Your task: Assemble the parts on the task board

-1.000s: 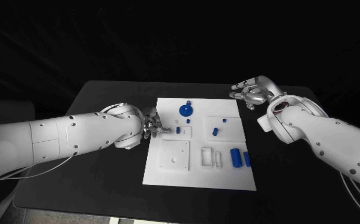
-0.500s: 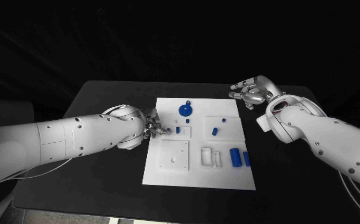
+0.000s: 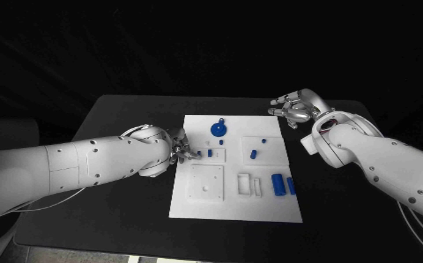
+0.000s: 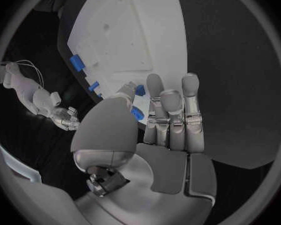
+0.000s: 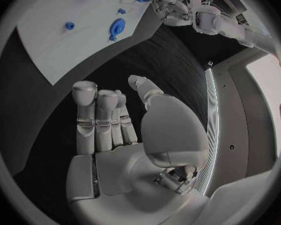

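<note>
The white task board [image 3: 231,205] lies in the middle of the black table. On it are a blue disc [image 3: 217,130], small blue pegs [image 3: 209,151] [image 3: 252,153] and two blue cylinders [image 3: 283,185]. My left hand [image 3: 181,149] hovers at the board's left edge, its fingertips just short of the nearest peg. In the left wrist view the fingers [image 4: 172,112] are straight and the thumb stands apart, with a peg [image 4: 140,90] showing just past them and nothing held. My right hand [image 3: 295,109] hangs off the board's far right corner, fingers [image 5: 97,117] extended and empty.
White raised blocks and recesses [image 3: 206,183] [image 3: 247,184] sit on the board's near half. Bare black table [image 3: 115,214] surrounds the board on all sides. In the right wrist view the board [image 5: 65,40] lies beyond the right hand.
My left arm has crept slightly toward the board, with its hand staying at the left edge by the peg. The right hand has not moved.
</note>
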Available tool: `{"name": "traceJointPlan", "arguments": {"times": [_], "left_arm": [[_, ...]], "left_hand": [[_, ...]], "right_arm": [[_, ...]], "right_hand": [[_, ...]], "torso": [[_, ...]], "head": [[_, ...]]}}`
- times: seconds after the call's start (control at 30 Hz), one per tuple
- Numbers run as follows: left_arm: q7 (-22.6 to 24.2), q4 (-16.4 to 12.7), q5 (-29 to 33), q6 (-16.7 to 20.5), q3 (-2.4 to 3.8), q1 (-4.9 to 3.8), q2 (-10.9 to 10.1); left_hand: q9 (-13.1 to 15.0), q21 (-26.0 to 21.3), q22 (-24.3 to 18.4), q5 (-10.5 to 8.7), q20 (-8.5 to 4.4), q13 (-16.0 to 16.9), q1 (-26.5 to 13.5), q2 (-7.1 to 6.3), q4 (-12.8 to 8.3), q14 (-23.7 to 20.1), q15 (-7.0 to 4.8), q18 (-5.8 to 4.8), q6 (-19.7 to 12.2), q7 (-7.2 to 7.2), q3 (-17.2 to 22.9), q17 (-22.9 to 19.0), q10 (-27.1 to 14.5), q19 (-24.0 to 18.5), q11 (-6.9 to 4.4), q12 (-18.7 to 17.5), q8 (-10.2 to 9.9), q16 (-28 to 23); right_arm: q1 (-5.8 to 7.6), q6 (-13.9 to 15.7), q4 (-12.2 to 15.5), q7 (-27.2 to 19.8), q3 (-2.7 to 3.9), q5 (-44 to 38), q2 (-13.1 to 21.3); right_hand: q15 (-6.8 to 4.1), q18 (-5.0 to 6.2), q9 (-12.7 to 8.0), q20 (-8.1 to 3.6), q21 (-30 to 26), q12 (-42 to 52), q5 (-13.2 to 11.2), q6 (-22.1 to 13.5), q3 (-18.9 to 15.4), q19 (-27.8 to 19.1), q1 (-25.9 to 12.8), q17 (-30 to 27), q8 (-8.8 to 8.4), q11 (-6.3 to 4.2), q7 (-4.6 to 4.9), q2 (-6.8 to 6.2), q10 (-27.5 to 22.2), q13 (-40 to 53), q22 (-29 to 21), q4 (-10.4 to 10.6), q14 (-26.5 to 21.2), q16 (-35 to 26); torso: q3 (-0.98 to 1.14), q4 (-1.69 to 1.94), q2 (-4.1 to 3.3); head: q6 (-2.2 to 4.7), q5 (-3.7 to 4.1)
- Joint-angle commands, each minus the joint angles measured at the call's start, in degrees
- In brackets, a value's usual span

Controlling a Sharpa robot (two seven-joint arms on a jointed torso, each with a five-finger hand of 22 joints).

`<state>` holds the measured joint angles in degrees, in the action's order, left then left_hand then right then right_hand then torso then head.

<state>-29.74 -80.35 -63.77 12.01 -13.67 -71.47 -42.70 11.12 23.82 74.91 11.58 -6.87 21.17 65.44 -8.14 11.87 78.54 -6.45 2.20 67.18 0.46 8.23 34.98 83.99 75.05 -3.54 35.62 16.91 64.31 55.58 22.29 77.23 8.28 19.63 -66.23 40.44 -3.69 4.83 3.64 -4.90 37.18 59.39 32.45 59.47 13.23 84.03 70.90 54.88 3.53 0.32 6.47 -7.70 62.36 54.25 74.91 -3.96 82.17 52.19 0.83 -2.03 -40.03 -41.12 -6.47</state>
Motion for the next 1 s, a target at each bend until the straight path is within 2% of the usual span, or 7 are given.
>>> {"name": "traceJointPlan", "arguments": {"times": [0.03,0.17,0.27,0.33,0.47,0.63,1.0], "left_arm": [[1.21,-0.51,0.37,0.82,0.08,0.08,0.13],[1.06,-0.85,0.16,0.86,0.11,0.08,-0.09],[0.86,-1.03,-0.01,0.83,0.16,0.08,-0.32],[0.68,-1.04,-0.09,0.71,0.19,0.08,-0.44],[0.31,-1.12,-0.2,0.13,0.25,0.07,-0.64],[0.2,-1.56,-0.25,-0.26,0.32,0.07,-0.82],[0.95,-1.41,0.53,0.47,0.37,0.07,-0.5]], "left_hand": [[2.6,0.5,1.08,0.04,-0.4,0.17,0.47,0.31,-0.56,0.37,-0.25,-0.07,-0.78,-0.11,-0.03,0.14,2.19,-0.25,-0.37,0.45,0.97,0.51],[7.11,1.04,1.09,0.02,-0.44,0.38,0.74,0.08,-0.71,0.41,-0.32,-0.07,-1.55,-0.41,-0.02,0.31,2.22,-0.35,-0.54,0.93,2.42,0.86],[11.17,1.44,1.05,-0.01,-0.43,0.44,0.94,-0.09,-0.67,0.37,-0.37,-0.02,-2.07,-0.6,-0.03,0.33,2.18,-0.52,-0.64,1.11,2.94,1.0],[12.63,1.54,1.03,-0.04,-0.43,0.43,1.05,-0.32,-0.62,0.4,-0.37,0.0,-2.43,-0.55,-0.06,0.28,2.17,-0.57,-0.58,1.11,2.68,1.0],[13.57,1.56,1.01,-0.46,-0.38,0.4,0.96,-0.95,-0.17,0.36,-0.32,0.06,-2.76,-0.31,-0.28,0.18,2.14,-0.65,-0.48,1.01,1.75,0.9],[14.11,1.64,1.03,-0.6,-0.39,0.5,0.97,-1.33,-0.04,0.36,-0.33,0.05,-2.6,-0.4,-0.43,0.26,2.14,-0.69,-0.49,1.18,1.75,1.07],[14.32,1.66,1.01,-0.55,-0.38,0.47,0.96,-0.97,0.16,0.33,-0.32,0.06,-2.81,-0.3,-0.26,0.21,2.12,-0.7,-0.45,1.1,1.4,1.0]], "right_arm": [[-0.07,0.02,0.11,-0.37,0.03,-0.11,0.1],[-0.1,0.03,0.1,-0.37,0.03,-0.11,0.13],[-0.13,0.03,0.1,-0.36,0.03,-0.11,0.15],[-0.15,0.04,0.1,-0.36,0.03,-0.11,0.16],[-0.17,0.05,0.09,-0.35,0.03,-0.11,0.17],[-0.2,0.06,0.08,-0.35,0.03,-0.11,0.18],[-0.24,0.06,0.08,-0.33,0.03,-0.11,0.14]], "right_hand": [[-0.12,0.69,-0.08,0.07,-0.23,-0.18,0.19,-0.28,-0.1,1.56,-0.59,-0.07,0.0,0.07,0.09,0.12,-0.31,-0.06,4.57,0.04,-0.3,-0.34],[-0.12,0.69,-0.08,0.07,-0.23,-0.18,0.19,-0.28,-0.1,1.56,-0.59,-0.07,0.0,0.07,0.09,0.12,-0.31,-0.06,4.57,0.04,-0.3,-0.34],[-0.12,0.69,-0.08,0.07,-0.23,-0.18,0.19,-0.28,-0.1,1.56,-0.59,-0.07,0.0,0.07,0.09,0.12,-0.31,-0.06,4.57,0.04,-0.3,-0.34],[-0.12,0.69,-0.08,0.07,-0.23,-0.18,0.19,-0.28,-0.1,1.56,-0.59,-0.07,0.0,0.07,0.09,0.12,-0.31,-0.06,4.57,0.04,-0.3,-0.34],[-0.12,0.69,-0.08,0.07,-0.23,-0.18,0.19,-0.28,-0.1,1.56,-0.59,-0.07,0.0,0.07,0.09,0.12,-0.31,-0.06,4.57,0.04,-0.3,-0.34],[-0.12,0.69,-0.08,0.07,-0.27,-0.21,0.2,-0.31,-0.09,1.58,-0.59,-0.06,0.0,0.07,0.09,0.05,-0.33,-0.11,4.56,-0.01,-0.28,-0.33],[-0.12,0.69,-0.08,0.07,-0.27,-0.21,0.2,-0.31,-0.09,1.58,-0.59,-0.06,0.0,0.07,0.09,0.05,-0.33,-0.11,4.56,-0.01,-0.28,-0.33]], "torso": [[0.03,-0.01,0.04],[0.01,0.0,0.03],[0.0,0.05,0.04],[0.03,0.05,0.08],[0.02,0.02,0.04],[-0.03,0.0,0.0],[0.0,0.04,0.01]], "head": [[0.02,0.01],[0.04,0.09],[0.11,0.14],[0.16,0.13],[0.16,0.16],[0.16,0.23],[0.15,0.25]]}}
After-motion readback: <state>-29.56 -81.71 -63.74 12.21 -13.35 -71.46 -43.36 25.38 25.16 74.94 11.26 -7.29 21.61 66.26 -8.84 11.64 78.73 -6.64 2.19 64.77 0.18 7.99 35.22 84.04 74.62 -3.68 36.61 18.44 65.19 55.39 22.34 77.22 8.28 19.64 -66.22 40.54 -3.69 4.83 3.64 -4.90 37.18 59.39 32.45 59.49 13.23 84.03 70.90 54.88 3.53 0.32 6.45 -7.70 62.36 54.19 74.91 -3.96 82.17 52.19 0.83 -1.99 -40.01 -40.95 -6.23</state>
